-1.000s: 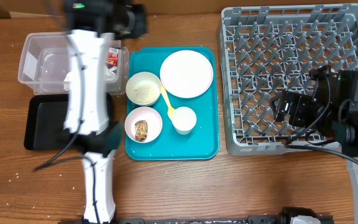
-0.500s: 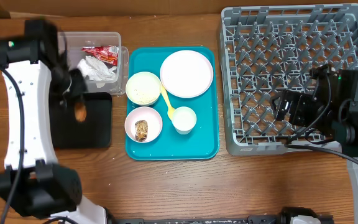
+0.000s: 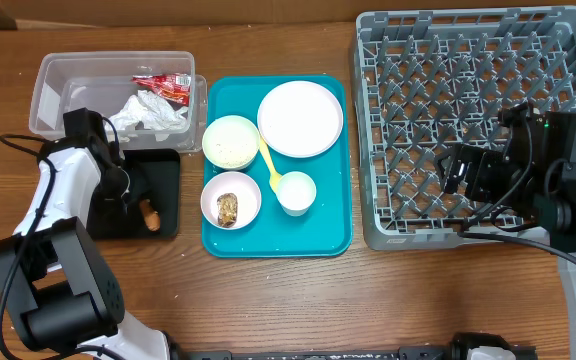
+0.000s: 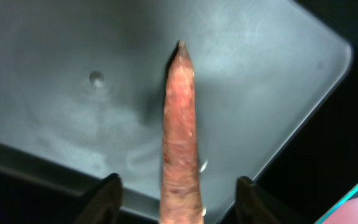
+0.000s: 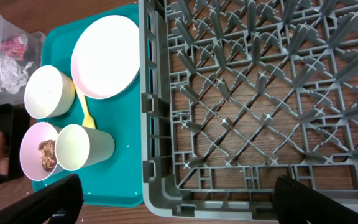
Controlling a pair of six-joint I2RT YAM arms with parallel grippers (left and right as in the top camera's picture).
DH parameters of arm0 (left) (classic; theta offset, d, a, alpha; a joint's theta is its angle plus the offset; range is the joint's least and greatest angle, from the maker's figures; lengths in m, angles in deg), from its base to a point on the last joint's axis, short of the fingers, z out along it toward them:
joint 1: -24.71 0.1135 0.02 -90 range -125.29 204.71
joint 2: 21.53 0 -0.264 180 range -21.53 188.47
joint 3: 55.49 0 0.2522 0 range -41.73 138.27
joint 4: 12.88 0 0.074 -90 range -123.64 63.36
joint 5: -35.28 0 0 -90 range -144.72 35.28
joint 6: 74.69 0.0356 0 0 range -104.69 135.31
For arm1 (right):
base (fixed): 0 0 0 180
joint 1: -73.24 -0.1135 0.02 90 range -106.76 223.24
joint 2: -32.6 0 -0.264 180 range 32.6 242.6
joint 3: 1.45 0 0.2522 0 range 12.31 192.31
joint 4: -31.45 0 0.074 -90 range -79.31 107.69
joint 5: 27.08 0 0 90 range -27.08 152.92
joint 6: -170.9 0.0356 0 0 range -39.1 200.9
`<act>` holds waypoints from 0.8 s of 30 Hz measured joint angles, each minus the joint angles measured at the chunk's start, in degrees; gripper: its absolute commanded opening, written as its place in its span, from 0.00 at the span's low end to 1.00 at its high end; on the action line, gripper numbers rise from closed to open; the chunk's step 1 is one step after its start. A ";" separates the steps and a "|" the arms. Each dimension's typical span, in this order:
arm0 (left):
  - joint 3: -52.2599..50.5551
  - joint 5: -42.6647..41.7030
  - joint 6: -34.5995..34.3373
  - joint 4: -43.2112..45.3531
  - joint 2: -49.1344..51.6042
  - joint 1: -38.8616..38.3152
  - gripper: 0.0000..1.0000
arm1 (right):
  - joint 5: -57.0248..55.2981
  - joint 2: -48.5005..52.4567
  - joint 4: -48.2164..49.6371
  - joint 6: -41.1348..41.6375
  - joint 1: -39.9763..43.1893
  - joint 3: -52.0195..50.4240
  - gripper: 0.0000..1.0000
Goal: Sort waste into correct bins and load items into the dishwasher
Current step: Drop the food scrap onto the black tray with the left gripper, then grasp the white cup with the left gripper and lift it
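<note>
Two bins stand on the wooden counter [image 3: 448,300]. One clear plastic tub [image 3: 48,90] holds one crumpled paper napkin [image 3: 153,108] and one glossy red wrapper [image 3: 163,84]. One shallow black tray [image 3: 168,170] holds one long brown chunk [image 3: 149,213], lying under the left pincer [image 4: 178,182], whose fingers are spread and clear of it. One teal tray [image 3: 268,240] carries two round white bowls, the rice bowl [image 3: 206,135] and the scrap bowl [image 3: 208,188], plus one flat plate [image 3: 300,118], one cup [image 3: 296,192] and one yellow spoon [image 3: 268,163]. The right pincer [image 5: 177,182], spread and empty, hangs over the pegged grey rack [image 3: 448,60]
</note>
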 measured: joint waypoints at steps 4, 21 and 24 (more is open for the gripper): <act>2.71 -1.31 0.28 -4.24 0.00 -0.33 0.67 | 0.00 0.00 0.02 0.00 0.00 0.00 1.00; 17.94 -7.85 19.52 -11.61 -1.20 -32.30 0.58 | 0.00 0.00 -0.02 0.00 0.02 0.00 1.00; 15.82 -7.69 20.46 -10.12 -0.48 -35.80 0.55 | 0.02 0.00 0.00 0.00 0.00 0.00 1.00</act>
